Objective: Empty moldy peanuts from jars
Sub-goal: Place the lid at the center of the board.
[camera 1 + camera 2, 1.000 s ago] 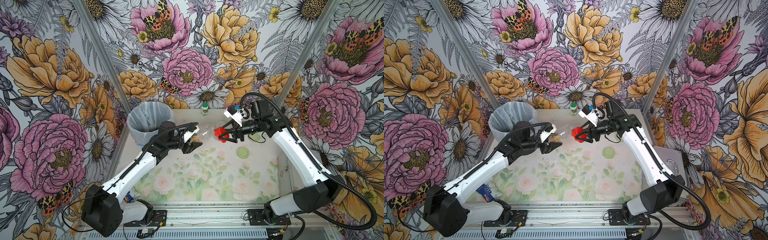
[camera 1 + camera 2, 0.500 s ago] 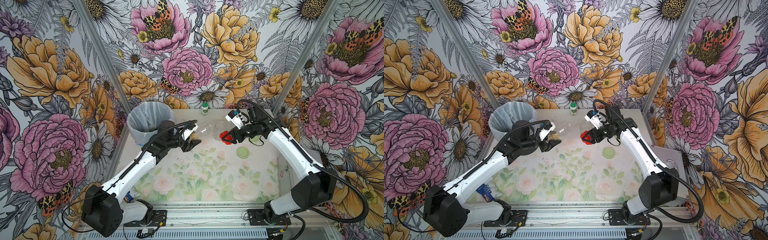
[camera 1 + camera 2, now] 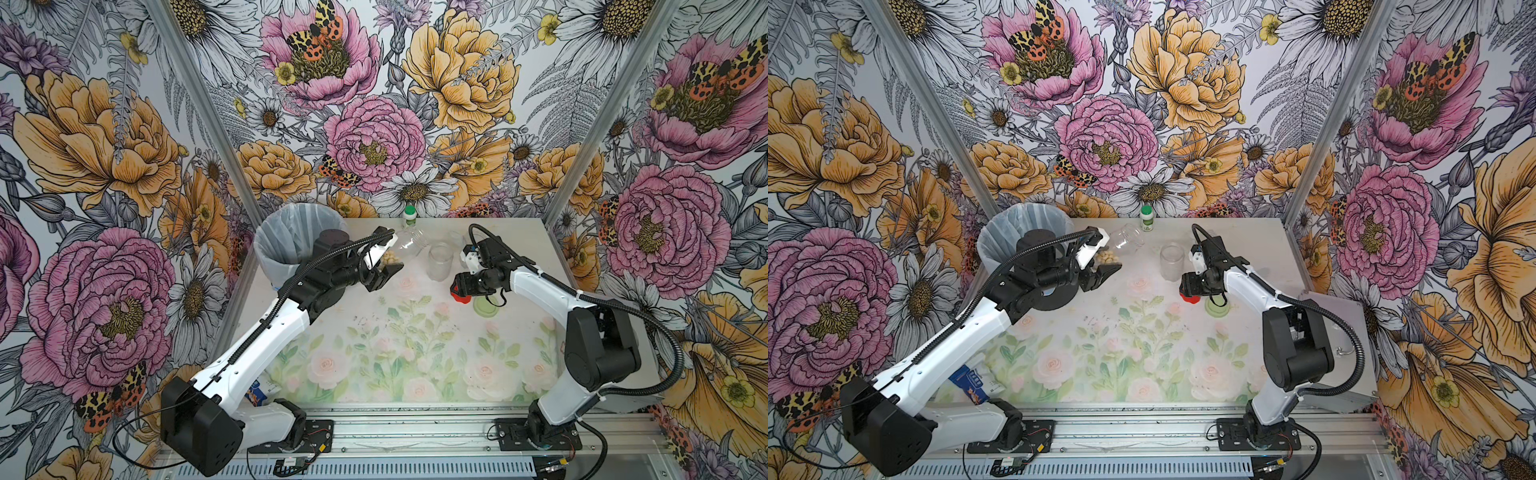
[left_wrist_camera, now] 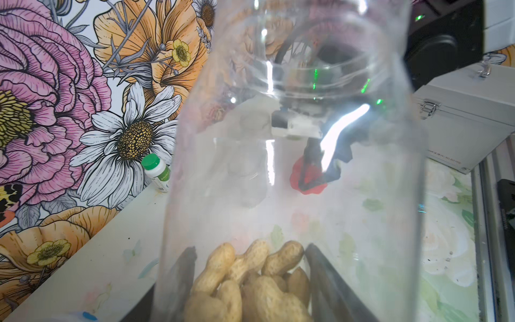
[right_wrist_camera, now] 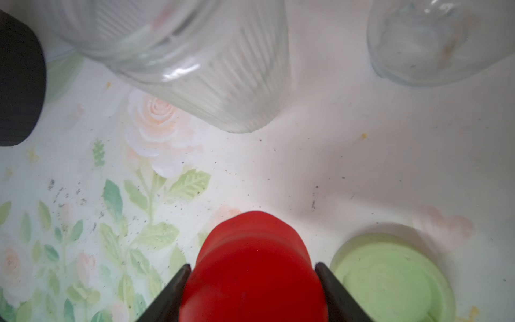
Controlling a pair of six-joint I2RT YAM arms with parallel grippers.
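Left gripper (image 4: 249,251) clamped base of open jar (image 3: 405,245), near bin (image 3: 291,237). Jar lay tilted, long axis near level, mouth toward white bottle (image 3: 409,216); moldy peanuts (image 4: 250,278) heaped at base end. Right gripper (image 5: 252,267) pinched red lid (image 5: 250,245) beside green lid (image 5: 390,278).

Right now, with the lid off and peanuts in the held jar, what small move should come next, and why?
Probably open the right gripper to release the red lid. The lid is clamped, seemingly low over the table, beside the green lid, so it can be let go there. The left gripper holds the open jar with the peanuts inside.
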